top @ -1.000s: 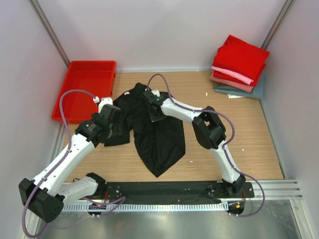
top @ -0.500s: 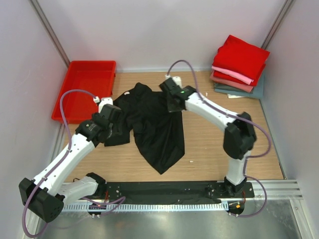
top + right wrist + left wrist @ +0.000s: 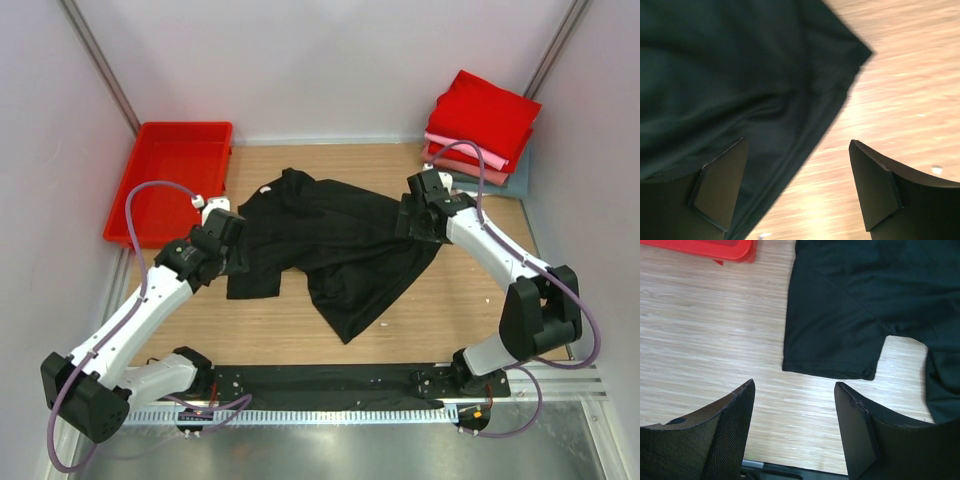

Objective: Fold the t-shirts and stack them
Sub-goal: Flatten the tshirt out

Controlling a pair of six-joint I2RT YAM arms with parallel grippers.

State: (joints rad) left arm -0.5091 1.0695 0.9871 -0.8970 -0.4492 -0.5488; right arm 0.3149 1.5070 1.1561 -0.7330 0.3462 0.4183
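Swung right since before: right gripper [image 3: 797,145] wide open, holding nothing, over the right edge of the black t-shirt [image 3: 340,240], now pulled wider across the middle. Left gripper [image 3: 794,386] open too, empty, near its left sleeve [image 3: 832,340]. Folded t-shirts [image 3: 485,120] stacked far right.

Black t-shirt [image 3: 330,250]: matt, soft cloth, creased. Worktop [image 3: 460,300]: pale wood grain, smooth, faint sheen. Tray [image 3: 180,165], far left: glossy red plastic. Left gripper [image 3: 794,390]: matt black, mesh-textured.

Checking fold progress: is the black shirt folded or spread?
Spread, not folded: the black shirt lies open but rumpled on the table, one sleeve flat.
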